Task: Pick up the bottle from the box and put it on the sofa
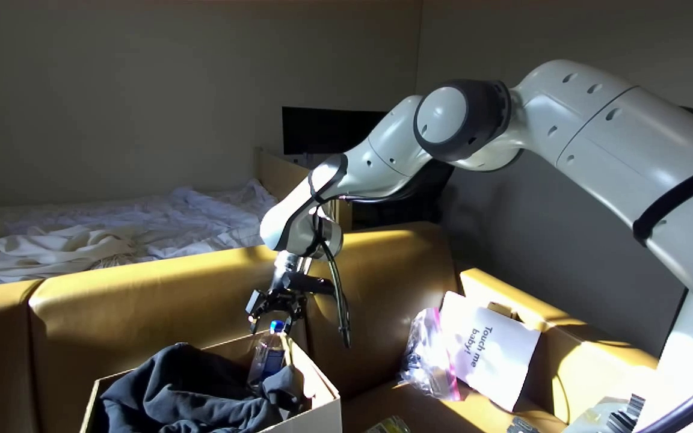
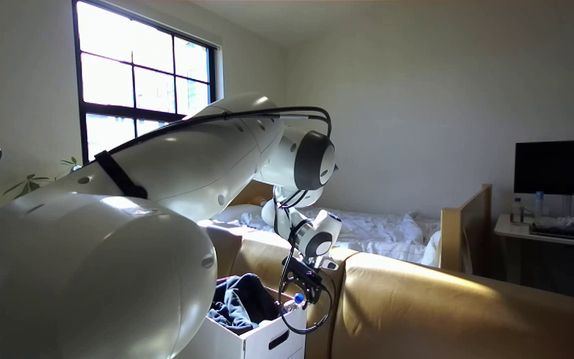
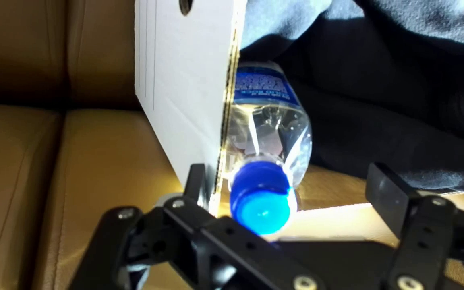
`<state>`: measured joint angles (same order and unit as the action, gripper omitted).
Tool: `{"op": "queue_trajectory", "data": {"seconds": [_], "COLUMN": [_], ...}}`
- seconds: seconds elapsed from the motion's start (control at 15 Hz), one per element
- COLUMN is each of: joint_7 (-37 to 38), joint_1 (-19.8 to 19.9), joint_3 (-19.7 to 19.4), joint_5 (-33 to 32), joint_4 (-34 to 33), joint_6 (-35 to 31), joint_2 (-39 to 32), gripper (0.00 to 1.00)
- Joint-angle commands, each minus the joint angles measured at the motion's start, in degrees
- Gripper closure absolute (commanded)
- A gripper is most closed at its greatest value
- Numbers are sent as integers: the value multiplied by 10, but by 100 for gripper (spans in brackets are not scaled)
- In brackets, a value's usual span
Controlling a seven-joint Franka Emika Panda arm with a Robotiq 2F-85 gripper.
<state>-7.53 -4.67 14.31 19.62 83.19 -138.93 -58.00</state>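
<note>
The bottle (image 3: 269, 139) is glossy plastic, the box (image 3: 185, 76) cardboard.

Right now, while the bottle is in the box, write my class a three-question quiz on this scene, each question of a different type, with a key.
1. Multiple choice: what colour is the cap of the bottle?
A) red
B) blue
C) white

2. Short answer: in the wrist view, which part of the box shows between the fingers of the pincer, beside the cap?

3. True or false: the pincer is shut on the bottle.

Key:
1. B, blue.
2. The upper edge of one wall.
3. False; its fingers stand wide apart.
</note>
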Motion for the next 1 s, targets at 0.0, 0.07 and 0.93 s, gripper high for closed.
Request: {"op": "queue_trajectory", "data": {"seconds": [0.0,0.07,0.93], "joint_7": [38,43,154], "joint_1": [-22,-27,-46], "joint_3": [-19,-24,-58], "joint_5": [-32,-40,-51], "joint_4": [-36,-40,-53], "joint_6": [29,32,120], "joint_2": [-9,-8,9], "gripper": [0,0,0]}}
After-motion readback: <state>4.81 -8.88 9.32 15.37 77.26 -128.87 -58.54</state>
